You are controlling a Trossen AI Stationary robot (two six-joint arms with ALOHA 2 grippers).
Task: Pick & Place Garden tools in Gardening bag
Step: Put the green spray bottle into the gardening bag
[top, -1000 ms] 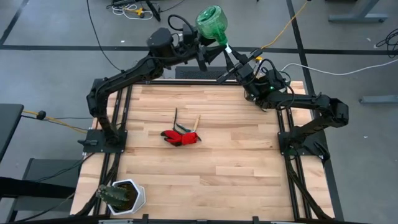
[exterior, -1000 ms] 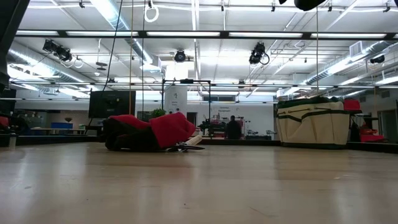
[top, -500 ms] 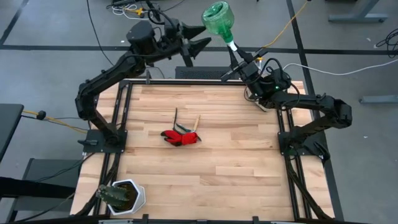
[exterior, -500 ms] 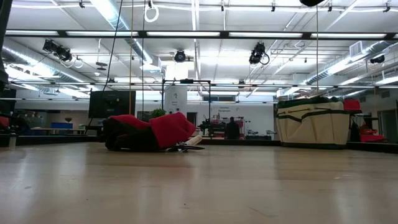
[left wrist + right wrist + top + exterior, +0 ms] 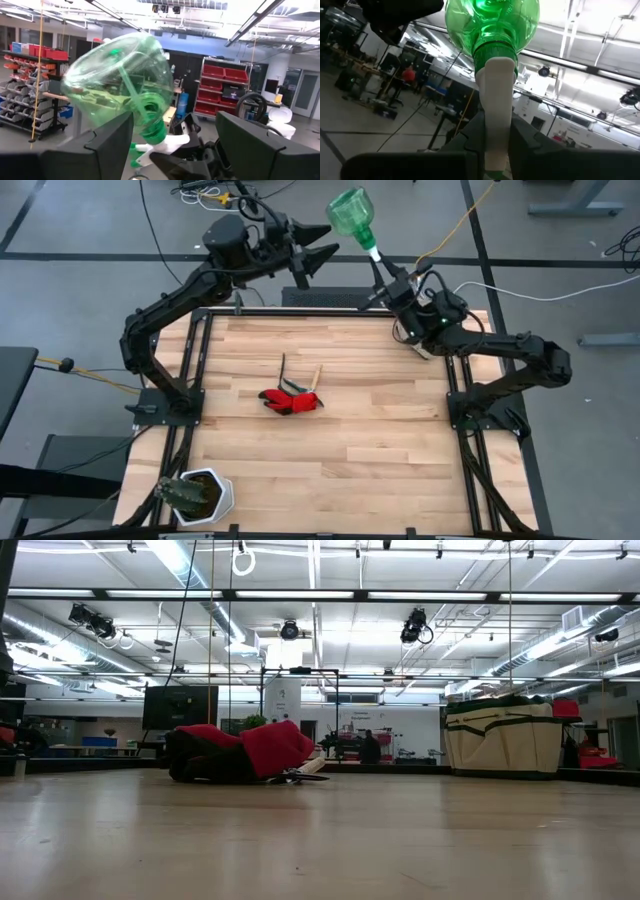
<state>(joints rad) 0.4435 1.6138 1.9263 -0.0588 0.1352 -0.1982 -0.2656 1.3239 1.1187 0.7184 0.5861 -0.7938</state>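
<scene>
Item one, gardening bag [image 5: 503, 736]: I see it in the low view and partly under the right arm in the high view, upright at the table's [image 5: 330, 450] far edge toward 3 o'clock, dark-green items showing above its rim; I cannot tell what they are. Item two, white pot [image 5: 205, 495]: table corner at 7 o'clock, dark plant inside. Item three, watering vessel [image 5: 350, 212]: aloft beyond the table's 12 o'clock edge, right pincer [image 5: 383, 272] clenched on its white spout. Item four, left pincer [image 5: 322, 240]: released, just beside the vessel at its 9 o'clock, apart from it. Item five, red glove [image 5: 290, 401]: table centre, slim hand tools [image 5: 290, 380] touching it. Against a second ago: left pincer has drawn back toward 9 o'clock; vessel shifted slightly; glove, tools, pot, bag unmoved.
</scene>
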